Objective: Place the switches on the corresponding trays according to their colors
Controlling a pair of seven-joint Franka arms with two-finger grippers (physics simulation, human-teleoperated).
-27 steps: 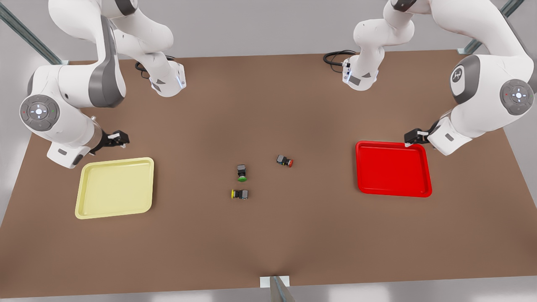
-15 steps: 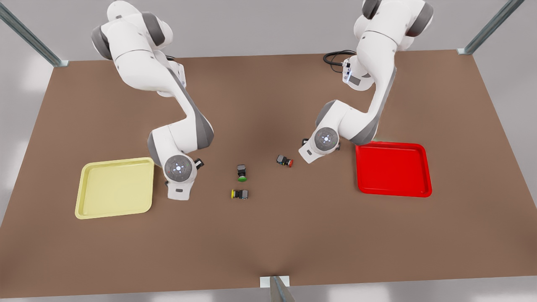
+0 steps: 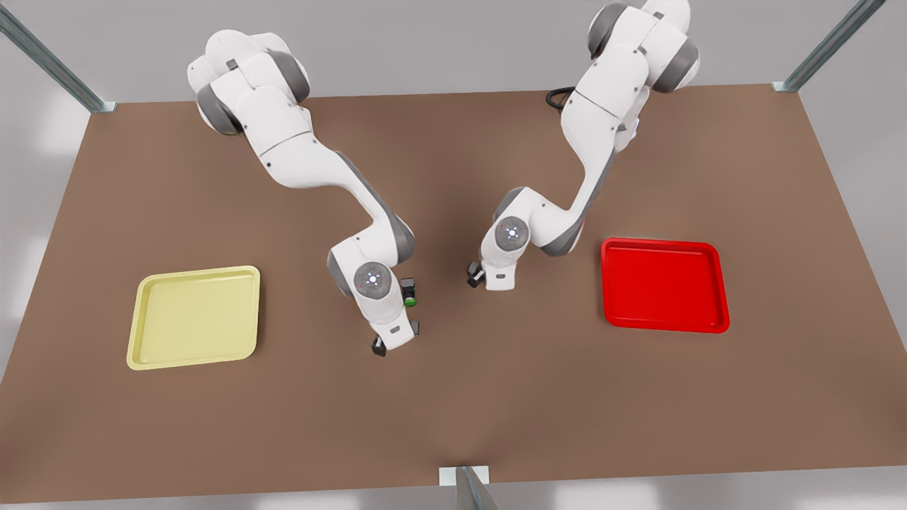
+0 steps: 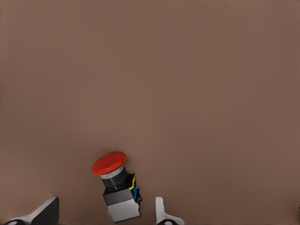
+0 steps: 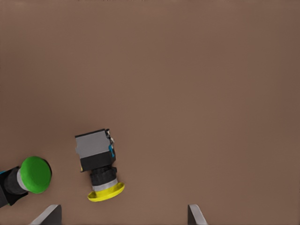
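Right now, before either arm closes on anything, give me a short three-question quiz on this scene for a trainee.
1. True or false: the yellow tray already holds a switch.
2. Which one shows between the open fingers of the left pincer in its wrist view? A) the one with the green cap B) the red-capped switch C) the one with the yellow cap
3. Fill in: in the right wrist view, the yellow-capped switch lies beside a switch whose cap is ____.

Key: 1 false; 2 B; 3 green, the green-capped switch.
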